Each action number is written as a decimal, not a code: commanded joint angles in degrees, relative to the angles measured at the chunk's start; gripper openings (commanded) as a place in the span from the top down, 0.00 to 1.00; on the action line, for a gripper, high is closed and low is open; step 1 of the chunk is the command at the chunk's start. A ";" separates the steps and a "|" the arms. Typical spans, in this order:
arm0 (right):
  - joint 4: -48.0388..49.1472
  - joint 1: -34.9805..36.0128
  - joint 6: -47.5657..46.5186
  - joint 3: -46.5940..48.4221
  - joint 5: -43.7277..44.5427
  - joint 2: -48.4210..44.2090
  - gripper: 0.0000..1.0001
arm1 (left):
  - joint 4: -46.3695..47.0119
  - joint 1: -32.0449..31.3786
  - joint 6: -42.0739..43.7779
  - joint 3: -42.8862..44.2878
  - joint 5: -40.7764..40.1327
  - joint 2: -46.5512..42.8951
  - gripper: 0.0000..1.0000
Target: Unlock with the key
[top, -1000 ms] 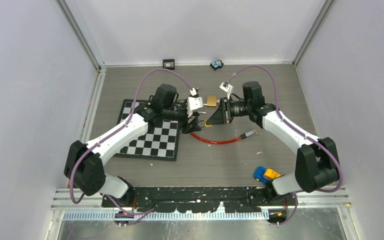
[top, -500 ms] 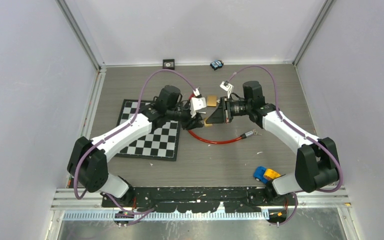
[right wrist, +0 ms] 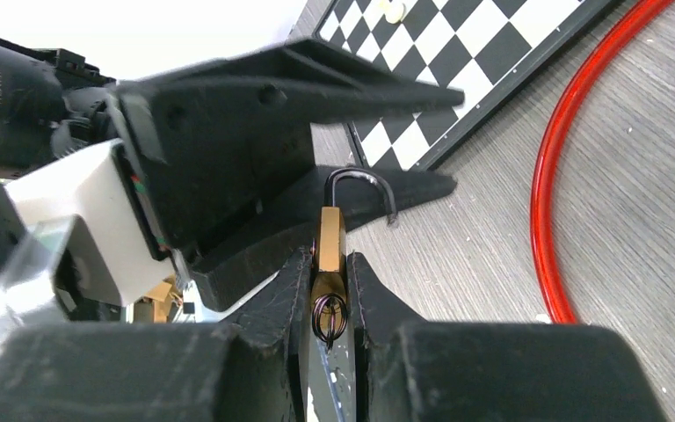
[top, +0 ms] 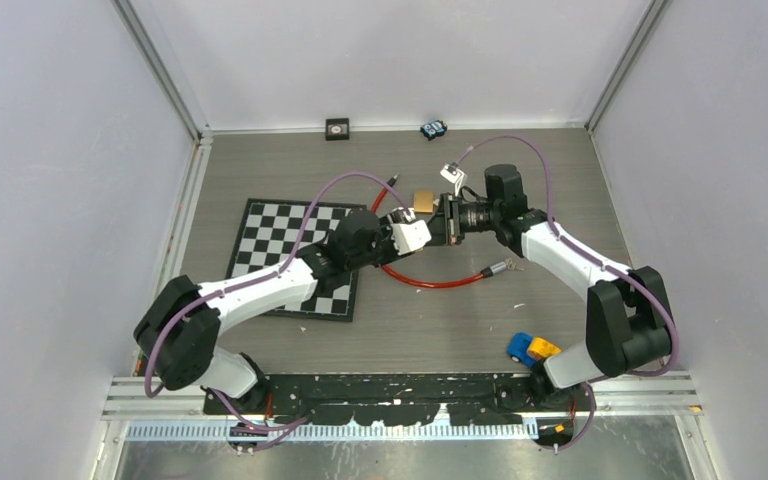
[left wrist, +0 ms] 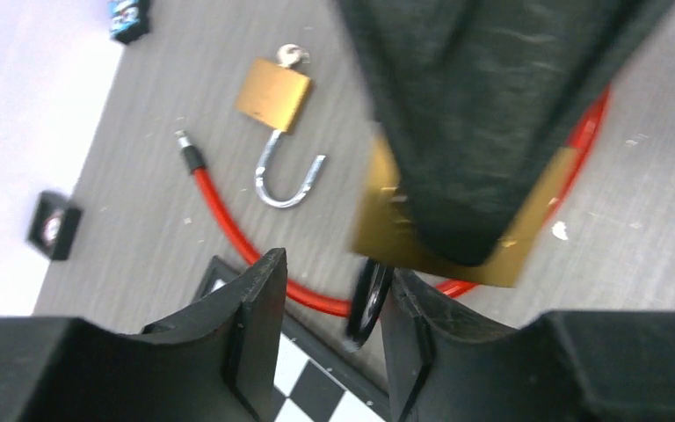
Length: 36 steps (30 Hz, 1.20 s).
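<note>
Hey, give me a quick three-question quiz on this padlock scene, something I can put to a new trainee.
1. True or false: the right gripper is clamped on a brass padlock.
2. What curves across the table beneath the two grippers? A) a red cable B) a green rope C) a blue hose
3. Fill in: the second padlock, lying on the table, has its shackle ____.

Key: 1 true; 2 A; 3 open.
</note>
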 commanded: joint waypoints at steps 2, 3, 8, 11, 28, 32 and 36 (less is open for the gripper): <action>2.60 -0.67 0.96 -0.03 -0.90 0.77 0.99 | 12.43 0.24 1.19 -1.36 -12.28 -4.39 0.51; 2.59 -0.63 0.96 -0.04 -1.00 0.84 0.99 | 13.44 0.24 1.30 -1.68 -13.03 -4.50 0.49; 2.45 -0.68 1.17 0.15 -1.63 1.39 0.99 | 15.55 0.24 1.37 -2.16 -14.73 -4.05 0.41; 2.35 -0.97 1.13 0.14 -1.59 1.32 0.99 | 16.08 0.24 1.82 -2.75 -14.79 -3.82 0.38; -0.87 -10.61 -2.46 1.66 10.72 6.73 0.99 | 13.55 0.55 5.14 -9.34 -9.43 -11.23 0.04; 3.69 -10.61 -2.46 1.20 12.85 10.94 0.99 | 13.25 0.59 4.90 -9.43 -8.96 -11.65 0.04; 10.19 -10.61 -2.15 -1.19 14.26 14.38 0.99 | 12.32 0.57 4.41 -9.25 -8.41 -11.75 0.03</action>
